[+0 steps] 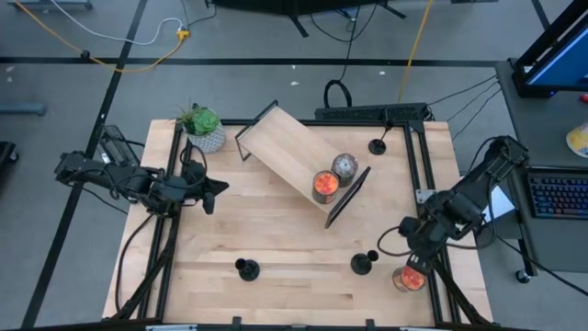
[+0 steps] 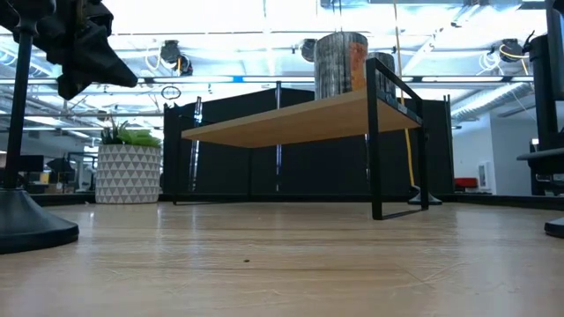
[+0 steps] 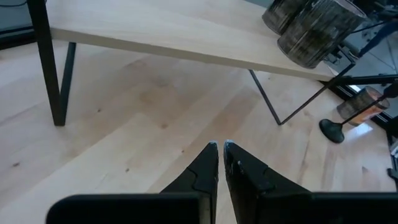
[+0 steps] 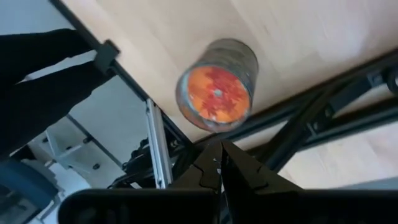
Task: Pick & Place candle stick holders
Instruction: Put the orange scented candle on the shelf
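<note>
3 small black candle stick holders (image 1: 247, 269) on light wood surface (image 1: 276, 239); left gripper (image 1: 209, 191) near-closed, empty; right gripper (image 1: 411, 241) closed, empty.

No text, label, brand, number or sign can be read in any of the views. The grey cylindrical jar with the orange patterned top (image 4: 216, 93) carries only a blotchy red-and-orange pattern, with no letters. The white plant pot with the triangle pattern (image 2: 129, 173) bears printed shapes alone. The keyboard with lit keys (image 1: 558, 195) at the table's side is too small to read.
</note>
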`<state>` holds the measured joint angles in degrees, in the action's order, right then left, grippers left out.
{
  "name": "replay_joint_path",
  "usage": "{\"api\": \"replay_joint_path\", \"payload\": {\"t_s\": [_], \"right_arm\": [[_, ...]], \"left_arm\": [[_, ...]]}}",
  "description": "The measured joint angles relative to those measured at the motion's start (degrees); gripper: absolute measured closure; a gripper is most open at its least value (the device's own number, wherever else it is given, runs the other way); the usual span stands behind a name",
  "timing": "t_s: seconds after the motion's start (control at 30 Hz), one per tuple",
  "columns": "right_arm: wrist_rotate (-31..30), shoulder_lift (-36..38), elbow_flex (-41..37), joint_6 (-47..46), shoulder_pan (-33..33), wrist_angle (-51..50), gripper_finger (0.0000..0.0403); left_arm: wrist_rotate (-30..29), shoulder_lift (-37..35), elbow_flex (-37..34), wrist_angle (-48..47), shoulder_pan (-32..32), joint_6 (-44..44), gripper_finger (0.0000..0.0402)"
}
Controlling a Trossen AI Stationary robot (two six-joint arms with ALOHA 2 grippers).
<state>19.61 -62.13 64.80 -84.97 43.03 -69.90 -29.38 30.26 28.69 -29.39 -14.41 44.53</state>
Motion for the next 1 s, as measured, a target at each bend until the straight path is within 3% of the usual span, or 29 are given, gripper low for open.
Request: {"api": "replay_joint_path", "payload": {"t_s": [0.5, 1.0], "right_arm": [[-0.04, 0.09, -2.94, -5.90, 2.90, 0.45, 0.0397], [-2.90, 0.09, -2.96, -5.92, 2.90, 0.37, 0.0297]], "left_arm": [[1.09, 0.02, 0.00, 0.42, -0.02, 0.81, 0.0369], [1.07, 0.02, 0.00, 1.03, -0.02, 0.92, 0.0369]]}}
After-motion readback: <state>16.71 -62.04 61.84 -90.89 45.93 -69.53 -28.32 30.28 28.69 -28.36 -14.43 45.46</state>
